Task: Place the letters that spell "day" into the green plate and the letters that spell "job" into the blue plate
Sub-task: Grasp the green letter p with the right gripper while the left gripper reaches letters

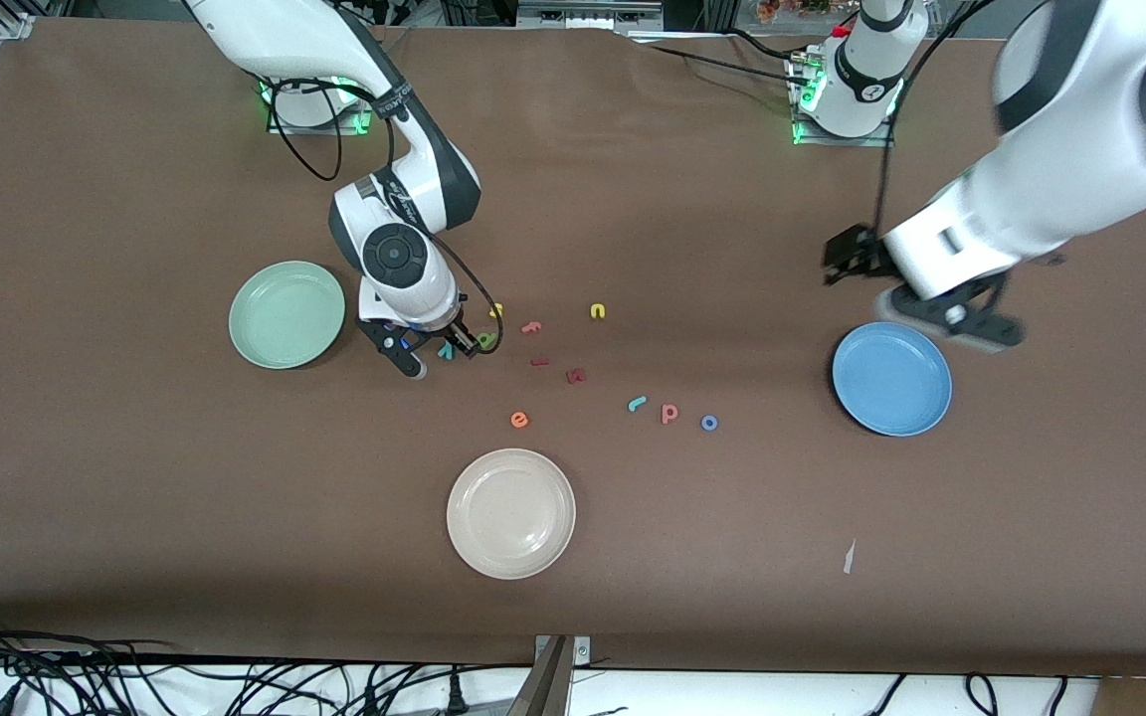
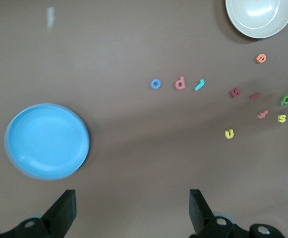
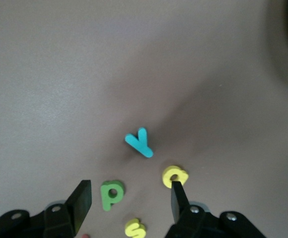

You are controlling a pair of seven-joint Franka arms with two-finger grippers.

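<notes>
Letters [image 1: 573,373] all lie outside both plates; you see the right gripper [image 1: 439,354] unclenched by green plate [image 1: 286,314], the left gripper [image 2: 132,208] spread wide, empty.

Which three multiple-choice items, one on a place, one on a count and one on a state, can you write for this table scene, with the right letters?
1. The right claw is:
A. low over the small letters beside the green plate
B. over bare table at the left arm's end
C. raised high above its own base

2. How many plates lie on the table?
A. two
B. three
C. four

3. The left claw, up by the blue plate, is:
A. open and holding nothing
B. shut on a letter
C. shut on a plate

Key:
1 A, its wrist view shows letters just beneath its fingers.
2 B, green, blue and the cream-white plate.
3 A, its fingers stand wide apart with only table between them.
</notes>
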